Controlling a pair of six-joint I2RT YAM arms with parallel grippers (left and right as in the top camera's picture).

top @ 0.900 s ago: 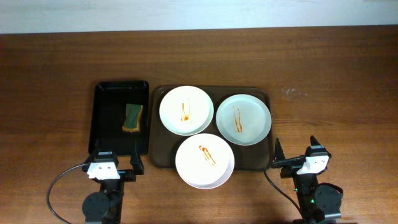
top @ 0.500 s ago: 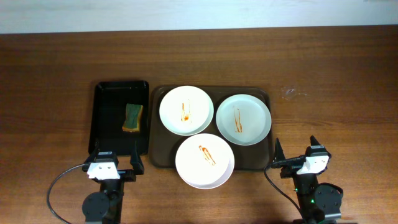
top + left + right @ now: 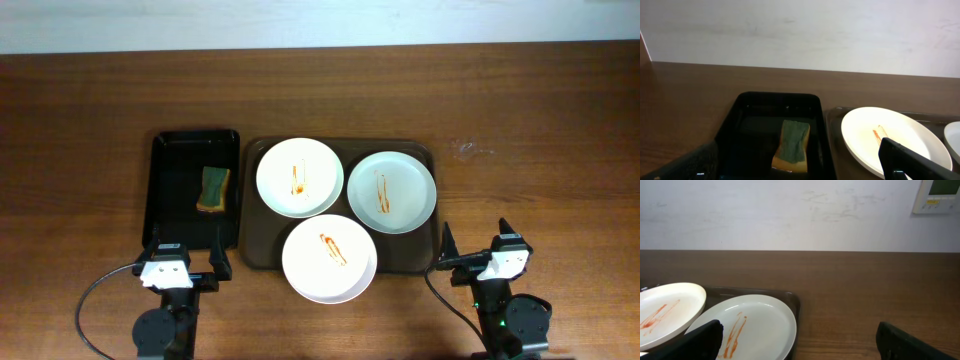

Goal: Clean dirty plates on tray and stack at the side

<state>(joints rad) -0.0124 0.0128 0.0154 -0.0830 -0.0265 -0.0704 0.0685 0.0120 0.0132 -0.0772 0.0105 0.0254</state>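
Three dirty plates with orange-red streaks lie on the dark brown tray: a white plate at the back left, a faintly greenish plate at the back right and a white plate at the front that overhangs the tray's front rim. My left gripper is open and empty near the table's front edge, in front of the black tray. My right gripper is open and empty, to the right of the brown tray. The left wrist view shows the back-left plate. The right wrist view shows the greenish plate.
A smaller black tray stands left of the brown tray and holds a green and yellow sponge, also in the left wrist view. Bare wooden table lies to the right. A white wall runs along the back.
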